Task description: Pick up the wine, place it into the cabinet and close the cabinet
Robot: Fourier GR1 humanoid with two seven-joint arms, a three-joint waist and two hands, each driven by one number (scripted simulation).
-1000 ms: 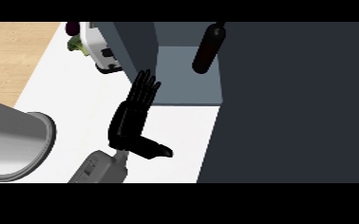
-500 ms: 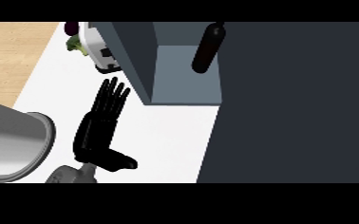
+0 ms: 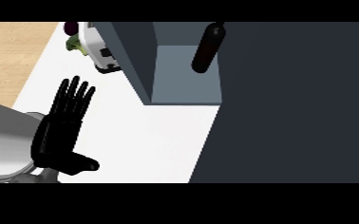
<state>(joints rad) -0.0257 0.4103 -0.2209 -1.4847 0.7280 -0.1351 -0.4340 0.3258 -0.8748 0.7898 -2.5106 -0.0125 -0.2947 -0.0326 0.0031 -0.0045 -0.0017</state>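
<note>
The wine bottle (image 3: pixel 208 47) is dark and slim and stands upright inside the grey-blue cabinet (image 3: pixel 181 78), toward its right side. The cabinet's left wall (image 3: pixel 135 52) stands out over the white counter. A large dark panel (image 3: pixel 288 104) fills the view's right side and borders the opening; I cannot tell whether it is the door. My left hand (image 3: pixel 60 133) lies at the lower left over the counter, open, fingers straight and pointing up the view, thumb out to the right. It holds nothing and is well clear of the cabinet. My right hand does not show.
A white object with green and purple items (image 3: pixel 91 45) sits at the upper left beside the cabinet wall. A grey round vessel (image 3: pixel 13 142) is at the left edge, next to my hand. The white counter (image 3: pixel 154 137) ends at a wooden floor (image 3: pixel 24 52) on the left.
My left hand has drawn back down and to the left, away from the cabinet's left wall, staying open. The bottle has not moved.
</note>
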